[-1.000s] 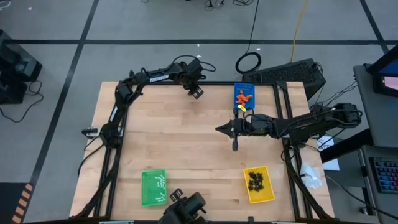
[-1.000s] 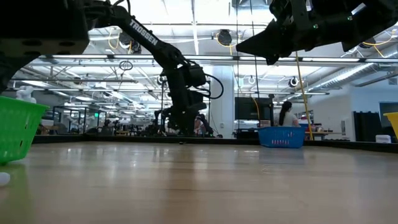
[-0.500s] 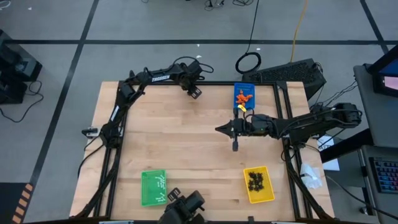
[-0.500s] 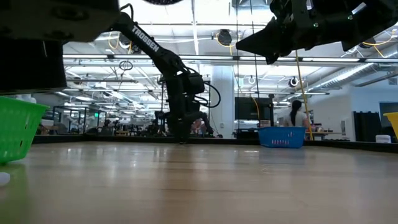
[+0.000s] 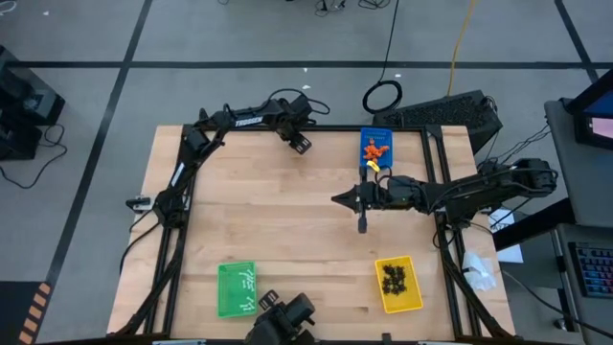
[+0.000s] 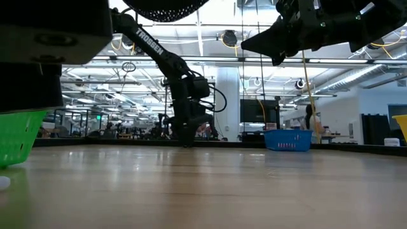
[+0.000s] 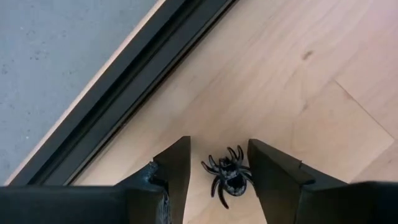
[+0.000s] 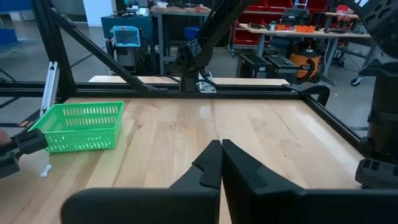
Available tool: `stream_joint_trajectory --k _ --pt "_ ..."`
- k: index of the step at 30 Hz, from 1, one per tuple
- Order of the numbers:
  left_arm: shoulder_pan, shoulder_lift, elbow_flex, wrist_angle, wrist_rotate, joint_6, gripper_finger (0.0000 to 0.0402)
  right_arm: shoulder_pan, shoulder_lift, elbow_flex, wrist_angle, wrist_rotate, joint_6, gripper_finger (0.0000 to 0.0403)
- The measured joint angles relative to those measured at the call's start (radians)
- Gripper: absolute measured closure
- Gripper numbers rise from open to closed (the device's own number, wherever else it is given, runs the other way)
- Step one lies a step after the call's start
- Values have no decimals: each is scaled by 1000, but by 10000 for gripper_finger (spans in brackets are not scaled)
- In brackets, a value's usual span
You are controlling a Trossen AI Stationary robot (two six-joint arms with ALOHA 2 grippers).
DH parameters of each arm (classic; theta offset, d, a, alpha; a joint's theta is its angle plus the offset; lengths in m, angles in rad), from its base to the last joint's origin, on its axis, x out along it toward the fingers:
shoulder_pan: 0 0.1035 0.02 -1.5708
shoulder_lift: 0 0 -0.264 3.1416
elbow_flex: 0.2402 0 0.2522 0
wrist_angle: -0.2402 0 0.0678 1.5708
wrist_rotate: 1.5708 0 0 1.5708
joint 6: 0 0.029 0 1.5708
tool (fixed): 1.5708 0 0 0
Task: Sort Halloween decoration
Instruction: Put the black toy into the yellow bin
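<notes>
A pale wooden worktop point(image 5: 287, 220) with a dark frame stands on a grey floor; the low view looks into a big workshop hall behind it. A blue tray point(image 5: 374, 149) with orange lumps point(image 5: 374, 150) sits at the upper right of the high view, a yellow tray point(image 5: 397, 285) with black spider shapes point(image 5: 393, 278) lower right, and a green tray point(image 5: 237, 287) with white sticks point(image 5: 244, 285) lower left. The left tool point(image 5: 302, 144) reaches down at the upper edge, fingers spread on either side of a black spider point(image 7: 227, 174) lying on the wood. The right tool point(image 5: 337, 199) hovers near the middle, fingers pressed together and holding nothing.
</notes>
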Motion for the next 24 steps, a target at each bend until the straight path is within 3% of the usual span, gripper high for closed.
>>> stream_joint_trajectory --k 15,24 --pt "-2 0 1 -26 0 -6 240 0 0 0 6 0 0 403" --pt "-11 0 1 -29 0 34 325 0 0 1 6 -1 0 403"
